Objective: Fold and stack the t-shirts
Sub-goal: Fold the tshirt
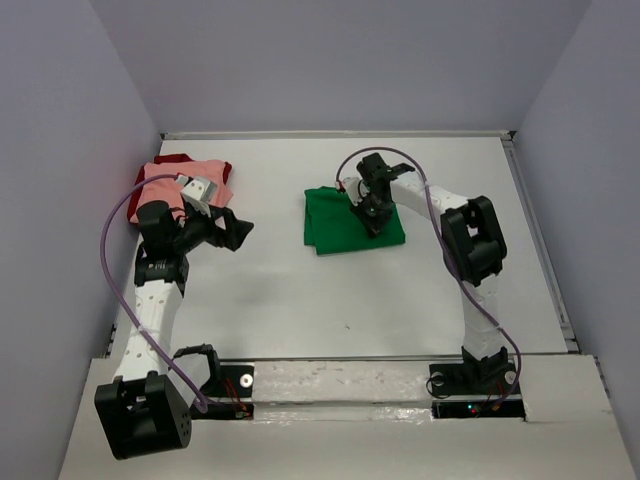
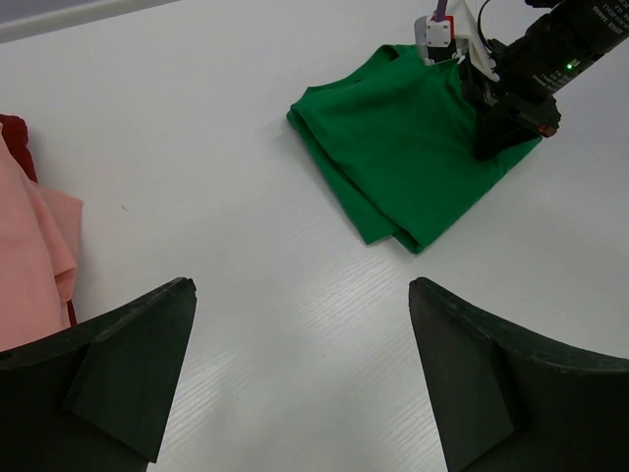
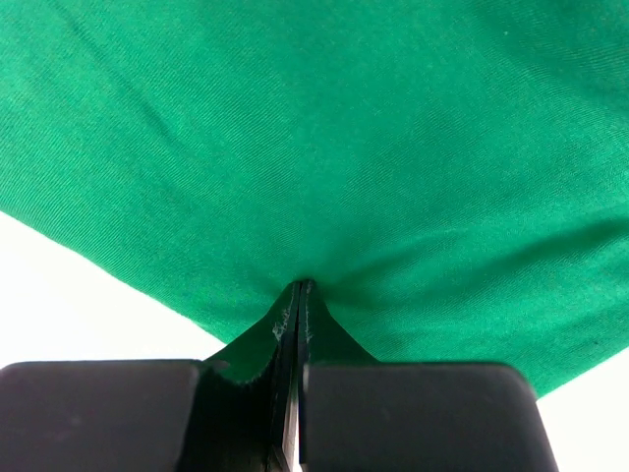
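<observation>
Two jaws of the right gripper (image 3: pixel 298 295) are shut on top of the folded bright green cloth t-shirt (image 1: pixel 335 225) on the white table (image 1: pixel 300 300), left gripper (image 1: pixel 228 228) wide open; lifting may undo its folds.

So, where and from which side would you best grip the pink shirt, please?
I'd pinch the pink shirt's folded edge facing the table's middle, coming from that side: it lies rumpled on the dark red shirt, and that edge juts toward the open left gripper.
</observation>
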### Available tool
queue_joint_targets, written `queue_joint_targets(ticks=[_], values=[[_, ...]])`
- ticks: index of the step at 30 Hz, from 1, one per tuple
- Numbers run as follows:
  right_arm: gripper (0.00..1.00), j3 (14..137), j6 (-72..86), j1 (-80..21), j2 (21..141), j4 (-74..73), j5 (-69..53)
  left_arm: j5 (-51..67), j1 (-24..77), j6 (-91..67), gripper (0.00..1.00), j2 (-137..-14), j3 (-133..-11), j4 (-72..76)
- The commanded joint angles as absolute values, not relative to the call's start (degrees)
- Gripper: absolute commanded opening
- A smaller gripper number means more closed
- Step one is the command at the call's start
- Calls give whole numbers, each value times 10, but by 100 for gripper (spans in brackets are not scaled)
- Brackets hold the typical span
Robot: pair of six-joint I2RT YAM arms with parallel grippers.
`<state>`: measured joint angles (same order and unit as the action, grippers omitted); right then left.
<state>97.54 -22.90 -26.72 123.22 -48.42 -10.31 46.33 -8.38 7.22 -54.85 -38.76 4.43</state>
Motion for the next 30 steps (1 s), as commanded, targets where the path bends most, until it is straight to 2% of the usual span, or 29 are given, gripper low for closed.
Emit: queue_joint_targets(ticks=[1, 5, 6, 7, 10, 14, 21, 23, 25, 30], values=[[0, 998, -229, -274, 1196, -508, -95, 474, -87, 79, 99, -540, -413, 50], [0, 1025, -250, -274, 1149, -537, -94, 477, -87, 80, 99, -539, -417, 47], [3, 1038, -254, -274, 1142, -548, -99, 476, -87, 79, 99, -540, -421, 47], [16, 1052, -257, -274, 1136, -577, -107, 476, -87, 76, 99, -545, -423, 46], [31, 1110, -267, -293, 1133, -630, -116, 477, -88, 60, 99, -555, -427, 54], [33, 1122, -272, -344, 1142, -644, -90, 462, -91, 13, 99, -567, -409, 100], [37, 1071, -287, -437, 1171, -572, -20, 454, -127, -40, 99, -596, -400, 134], [41, 1065, -295, -448, 1185, -551, -3, 448, -136, -47, 99, -599, -397, 137], [53, 1056, -303, -456, 1187, -531, 19, 444, -148, -52, 99, -600, -393, 140], [54, 1069, -314, -470, 1214, -507, 32, 446, -156, -57, 99, -596, -388, 146]])
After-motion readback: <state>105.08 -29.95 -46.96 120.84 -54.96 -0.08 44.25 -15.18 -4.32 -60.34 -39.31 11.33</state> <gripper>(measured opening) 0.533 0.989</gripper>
